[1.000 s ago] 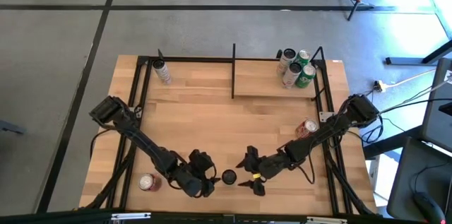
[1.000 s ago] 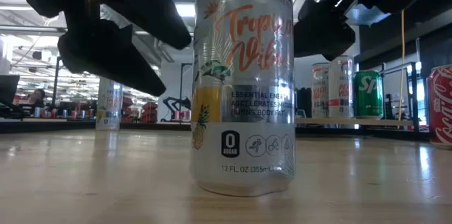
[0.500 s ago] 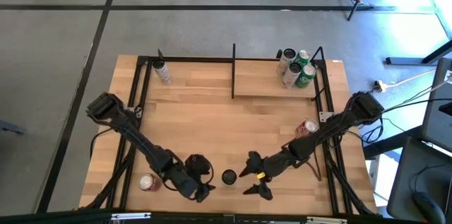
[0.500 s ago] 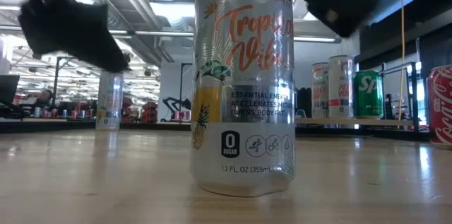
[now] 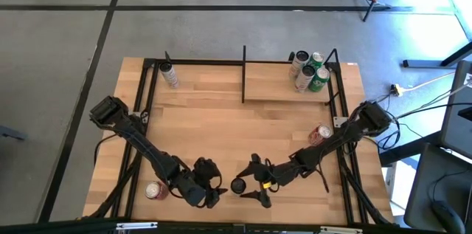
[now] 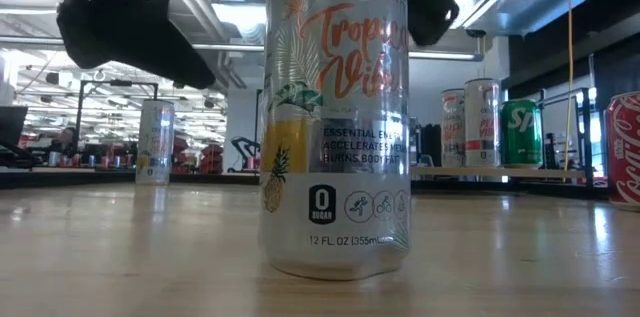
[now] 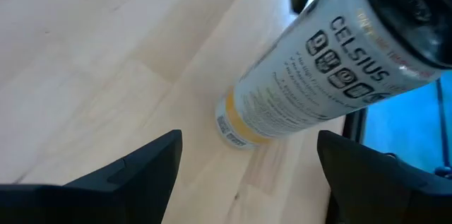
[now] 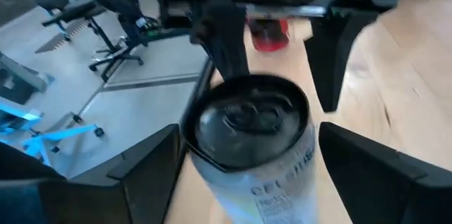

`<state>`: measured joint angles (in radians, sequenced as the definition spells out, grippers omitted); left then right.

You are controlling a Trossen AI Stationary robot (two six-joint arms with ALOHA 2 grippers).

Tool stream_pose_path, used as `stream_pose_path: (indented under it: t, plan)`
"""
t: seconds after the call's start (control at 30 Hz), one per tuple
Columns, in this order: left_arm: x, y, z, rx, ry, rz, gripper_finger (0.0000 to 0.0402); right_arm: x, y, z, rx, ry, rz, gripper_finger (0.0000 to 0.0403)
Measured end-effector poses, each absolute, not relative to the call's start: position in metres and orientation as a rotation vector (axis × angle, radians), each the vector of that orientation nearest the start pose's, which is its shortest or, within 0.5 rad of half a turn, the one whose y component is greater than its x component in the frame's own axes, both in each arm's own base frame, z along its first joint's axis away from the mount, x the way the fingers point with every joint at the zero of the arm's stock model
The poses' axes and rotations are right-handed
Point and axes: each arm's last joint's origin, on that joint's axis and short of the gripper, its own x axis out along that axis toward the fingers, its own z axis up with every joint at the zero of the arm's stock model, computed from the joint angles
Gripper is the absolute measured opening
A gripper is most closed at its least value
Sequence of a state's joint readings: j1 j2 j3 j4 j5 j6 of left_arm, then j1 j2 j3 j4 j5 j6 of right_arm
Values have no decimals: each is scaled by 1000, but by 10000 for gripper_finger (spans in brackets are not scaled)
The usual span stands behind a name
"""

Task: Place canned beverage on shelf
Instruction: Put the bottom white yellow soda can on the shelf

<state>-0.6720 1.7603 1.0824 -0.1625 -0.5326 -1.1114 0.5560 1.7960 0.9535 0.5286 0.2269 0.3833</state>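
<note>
Here the Celsius can (image 6: pixel 335 117) is found upright at the table's near edge, well apart from the shelf (image 5: pixel 289 86), which sits at the far right corner and already carries four cans (image 5: pixel 309 71). The right gripper (image 5: pixel 254 184) is placed just beside the Celsius can on its right, fingers spread wide, so that in the right wrist view the can's top is framed between them; nothing is gripped yet. For a sound grasp, the fingers should be brought level around the can's mid-body and squeezed only once it is centred, lest the tall can be tipped. The right arm is stretched low and diagonally from the shelf's side of the table. The left gripper (image 5: pixel 209 190) is held just left of the Celsius can, its fingers also apart and empty, its arm likewise extended low.
</note>
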Motion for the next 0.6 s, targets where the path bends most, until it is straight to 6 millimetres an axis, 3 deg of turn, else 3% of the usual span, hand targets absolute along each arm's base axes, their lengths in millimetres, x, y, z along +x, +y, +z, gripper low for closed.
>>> stream_pose_path:
  t: [0.33, 0.47, 0.57, 0.6]
  plan:
    - [297, -203, 186, -548, 666, 268, 325, 342, 203, 180, 177, 344, 257, 322]
    - [295, -198, 188, -537, 713, 269, 325, 345, 204, 184, 156, 330, 230, 274]
    - [285, -192, 203, -500, 747, 245, 325, 343, 202, 187, 130, 337, 198, 224]
    - [281, -189, 211, -477, 759, 227, 325, 342, 201, 190, 127, 339, 187, 224]
